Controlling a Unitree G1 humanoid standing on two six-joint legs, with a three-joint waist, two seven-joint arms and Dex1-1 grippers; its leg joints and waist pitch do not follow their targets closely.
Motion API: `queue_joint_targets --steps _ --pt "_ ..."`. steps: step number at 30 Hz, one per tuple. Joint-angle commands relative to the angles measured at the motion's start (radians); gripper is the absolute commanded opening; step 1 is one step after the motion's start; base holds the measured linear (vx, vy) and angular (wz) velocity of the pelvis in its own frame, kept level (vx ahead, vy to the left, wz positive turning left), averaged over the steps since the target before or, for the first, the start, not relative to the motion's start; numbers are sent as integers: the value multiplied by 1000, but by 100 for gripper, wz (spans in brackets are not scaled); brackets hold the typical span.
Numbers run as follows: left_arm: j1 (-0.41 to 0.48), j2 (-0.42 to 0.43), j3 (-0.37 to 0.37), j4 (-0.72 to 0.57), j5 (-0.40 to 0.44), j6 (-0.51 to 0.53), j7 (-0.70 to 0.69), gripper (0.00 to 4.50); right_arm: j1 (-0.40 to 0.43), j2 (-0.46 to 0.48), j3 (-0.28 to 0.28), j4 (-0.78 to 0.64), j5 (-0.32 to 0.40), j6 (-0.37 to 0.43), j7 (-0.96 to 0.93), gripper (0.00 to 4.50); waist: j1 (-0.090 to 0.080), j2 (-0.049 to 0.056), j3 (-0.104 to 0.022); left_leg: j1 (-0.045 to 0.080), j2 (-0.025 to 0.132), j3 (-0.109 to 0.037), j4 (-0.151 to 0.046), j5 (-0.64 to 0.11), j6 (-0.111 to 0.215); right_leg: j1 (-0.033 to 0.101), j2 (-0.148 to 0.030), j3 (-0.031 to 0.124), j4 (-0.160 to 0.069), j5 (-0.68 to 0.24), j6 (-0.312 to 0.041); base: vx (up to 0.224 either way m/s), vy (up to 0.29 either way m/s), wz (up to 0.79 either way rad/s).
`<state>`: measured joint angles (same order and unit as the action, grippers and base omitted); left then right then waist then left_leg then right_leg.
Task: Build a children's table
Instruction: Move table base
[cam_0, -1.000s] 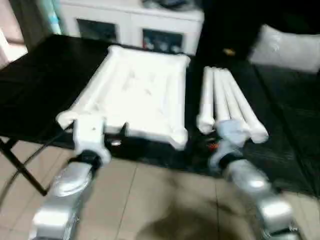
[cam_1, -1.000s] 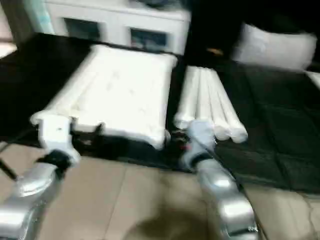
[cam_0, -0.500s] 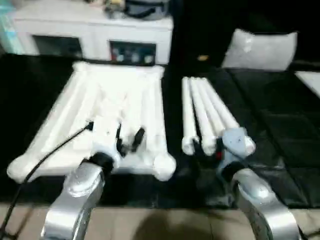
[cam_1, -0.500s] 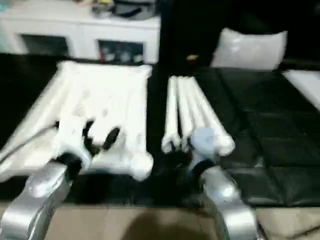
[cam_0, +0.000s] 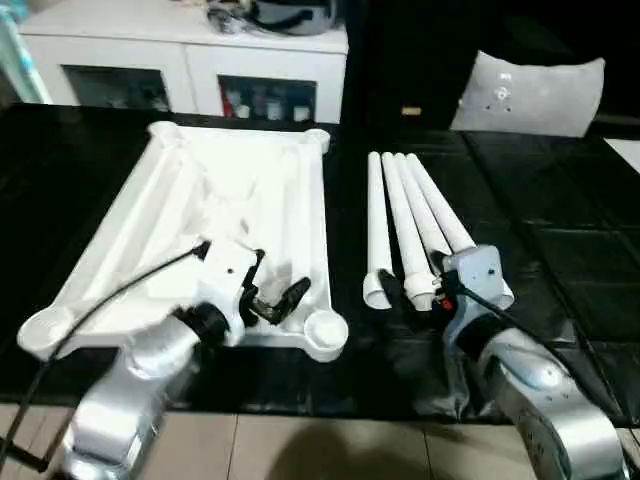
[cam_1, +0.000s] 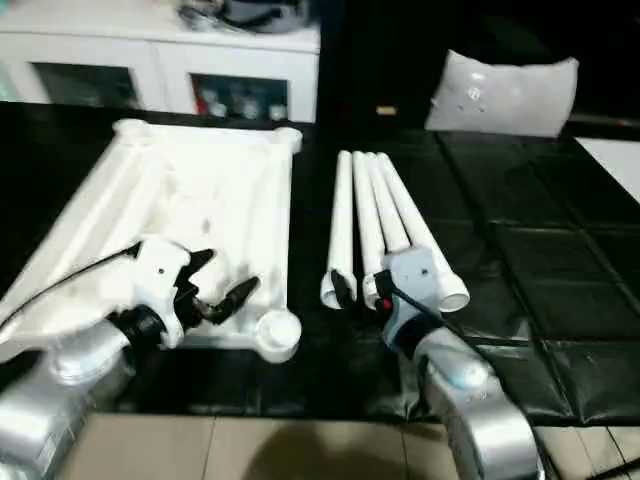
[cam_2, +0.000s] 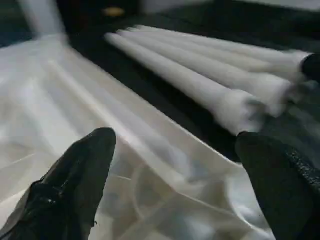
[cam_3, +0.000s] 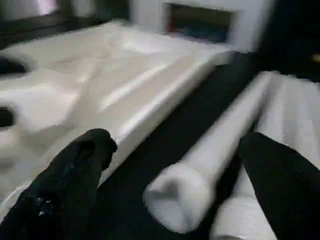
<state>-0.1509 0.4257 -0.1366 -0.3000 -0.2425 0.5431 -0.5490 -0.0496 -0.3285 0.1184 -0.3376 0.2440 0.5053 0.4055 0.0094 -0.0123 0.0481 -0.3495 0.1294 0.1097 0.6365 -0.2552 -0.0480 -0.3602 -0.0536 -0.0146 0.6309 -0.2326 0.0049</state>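
1. The table top lies ribbed side up on the black mat's left half, its sockets empty.
2. Four legs lie bundled beside it, apart.
3. Left gripper gapes wide over the top's near edge, empty.
4. Right gripper spreads wide at the legs' near ends, gripping nothing.

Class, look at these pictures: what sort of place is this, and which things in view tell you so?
Probably a room in a home: a white cabinet with shelves stands behind, a grey cushion lies on a black table mat, and beige tiles show nearest the camera.

White parts on black.
White tabletop and white legs lie on a black, square-quilted mat; fingers black.
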Motion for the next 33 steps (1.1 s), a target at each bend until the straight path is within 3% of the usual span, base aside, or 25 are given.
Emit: queue_joint_targets --steps 1,4,7,10,12,13,15,17,22,25,26,28,29,32,33 --pt "-37 51 -22 49 -9 -9 -106 433 -10 -42 22 26 28 35 102 450 3 12 -31 2 73 -18 -106 -234 0 24 -76 44 -85 -228 -188 0 0 0" --pt "-71 134 -63 123 20 -68 -221 433 -19 -100 56 29 41 43 195 450 7 16 -38 -2 73 -13 -105 -206 2 26 -77 44 -81 -199 -187 0 0 0" --pt "-109 175 -80 197 0 -122 -355 418 -34 -126 76 26 49 4 262 450 9 18 -43 -4 75 -6 -101 -110 21 27 -80 43 -71 -55 -224 0 0 0" --pt "-135 209 -117 232 2 -140 -452 418 -47 -133 82 28 62 4 285 450 9 17 -45 -3 78 -1 -99 -76 31 29 -81 41 -64 8 -255 0 0 0" --pt "-159 232 -148 261 7 -141 -517 401 -54 -145 84 27 75 22 306 450 10 13 -45 -2 79 0 -99 -74 34 29 -81 41 -63 6 -262 0 0 0" --pt "-169 241 -162 275 13 -142 -542 380 -54 -151 86 25 78 27 317 450 15 15 -43 0 79 3 -100 -84 34 28 -82 42 -65 -18 -263 0 0 0" --pt "-189 256 -188 314 30 -171 -578 379 -54 -165 93 20 91 36 349 450 18 16 -43 1 80 4 -101 -93 31 26 -82 42 -67 -36 -264 0 0 0" --pt "-209 262 -202 353 49 -202 -607 368 -57 -176 101 22 84 30 371 450 24 11 -41 1 84 5 -105 -114 26 25 -84 42 -69 -66 -261 0 0 0" --pt "-249 252 -211 432 89 -251 -616 313 -66 -178 112 44 77 -3 396 450 31 18 -43 3 89 12 -107 -128 8 24 -88 42 -68 -82 -256 0 0 0" --pt "-274 231 -211 486 89 -287 -619 289 -67 -178 118 66 60 0 376 450 31 16 -44 2 89 15 -106 -111 2 23 -87 43 -67 -58 -261 0 0 0" --pt "-280 227 -213 497 93 -301 -619 289 -67 -178 119 67 55 -1 373 450 33 21 -46 3 88 17 -104 -102 2 23 -88 43 -66 -39 -266 0 0 0" --pt "-291 220 -219 521 105 -316 -617 275 -66 -175 116 67 53 0 373 450 32 17 -47 2 88 17 -104 -89 6 25 -87 43 -65 -14 -266 0 0 0" --pt "-295 220 -224 529 110 -320 -623 257 -65 -174 116 67 51 -1 374 450 35 24 -48 2 88 17 -103 -88 5 25 -88 43 -63 -7 -267 0 0 0" --pt "-312 211 -233 567 124 -340 -646 242 -62 -173 118 68 43 -7 376 450 37 17 -47 1 89 18 -104 -82 10 28 -90 44 -65 -6 -269 0 0 0" --pt "-314 210 -234 572 125 -343 -649 229 -62 -173 119 66 44 -6 375 450 38 26 -47 1 90 16 -104 -83 8 27 -91 43 -63 -6 -271 0 0 0"
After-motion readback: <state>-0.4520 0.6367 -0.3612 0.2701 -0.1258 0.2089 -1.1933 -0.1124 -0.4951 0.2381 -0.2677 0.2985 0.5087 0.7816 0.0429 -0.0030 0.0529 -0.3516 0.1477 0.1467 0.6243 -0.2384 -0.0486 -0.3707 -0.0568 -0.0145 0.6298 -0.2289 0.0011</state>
